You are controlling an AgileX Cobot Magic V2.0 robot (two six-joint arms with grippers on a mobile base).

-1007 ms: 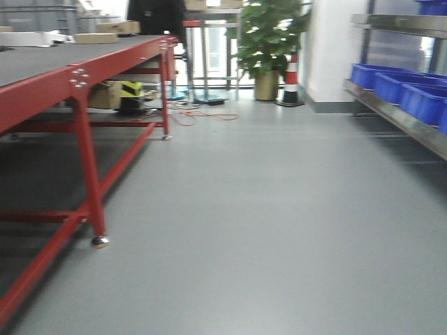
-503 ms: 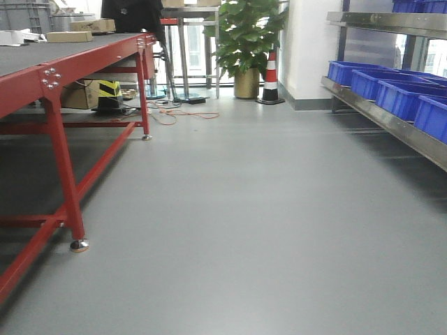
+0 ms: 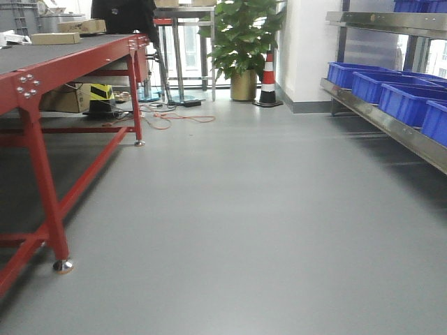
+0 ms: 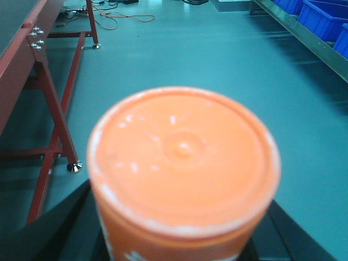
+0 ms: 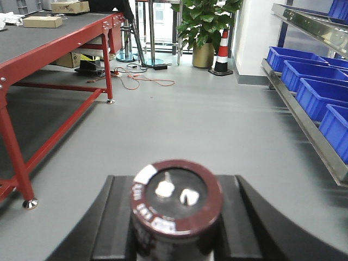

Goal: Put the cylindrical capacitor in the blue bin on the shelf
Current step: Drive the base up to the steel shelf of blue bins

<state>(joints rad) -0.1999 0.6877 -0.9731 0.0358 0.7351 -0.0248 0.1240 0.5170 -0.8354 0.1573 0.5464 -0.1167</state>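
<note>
Right fingers [image 5: 117, 223] clamp cylindrical capacitor [image 5: 176, 201] by its sides; left fingers [image 4: 70, 228] grip an orange cylinder [image 4: 184, 157]. Likely rigid, light, slick sleeve.

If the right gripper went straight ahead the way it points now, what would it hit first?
Nothing close: the right gripper, holding the cylindrical capacitor, faces open floor; probably the potted plant far ahead, though depth is unclear.

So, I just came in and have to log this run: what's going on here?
The robot stands between the red table and the steel shelf. Its right claw grips the cylindrical capacitor; its left claw grips an orange cylinder. The blue bins sit on the shelf off to its right, and the capacitor is not yet in one.
</note>
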